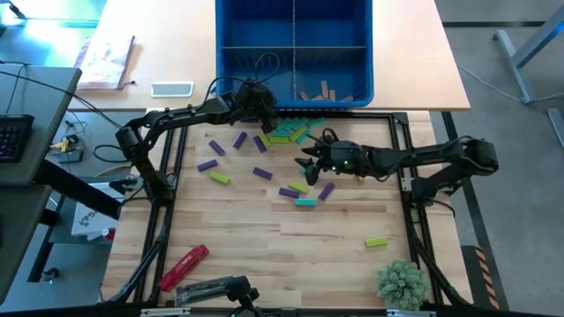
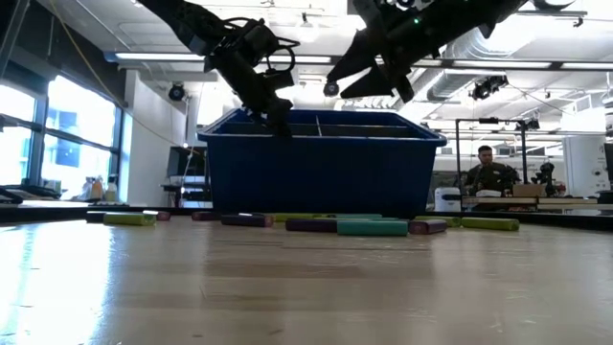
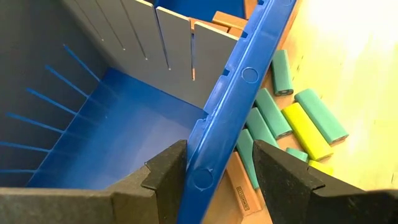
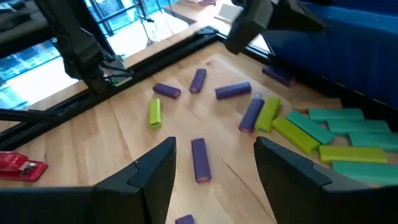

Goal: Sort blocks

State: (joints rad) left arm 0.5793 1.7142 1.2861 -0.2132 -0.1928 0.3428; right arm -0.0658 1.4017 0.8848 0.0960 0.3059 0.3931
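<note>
Hovering with right pincer (image 1: 308,164) spread and empty over purple blocks (image 4: 200,159) scattered on the bench (image 1: 264,229), needing squared descent onto one; left pincer (image 3: 214,168) spread, straddling blue bin (image 1: 231,53) rim.

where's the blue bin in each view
high view: blue bin at top centre, tan blocks in one compartment.
low view: fills the middle, its wall behind the blocks.
left wrist view: its rim runs diagonally between the left gripper fingers.
right wrist view: dark blue wall at upper right.
shared landmark: teal blocks lying against its near wall.
</note>
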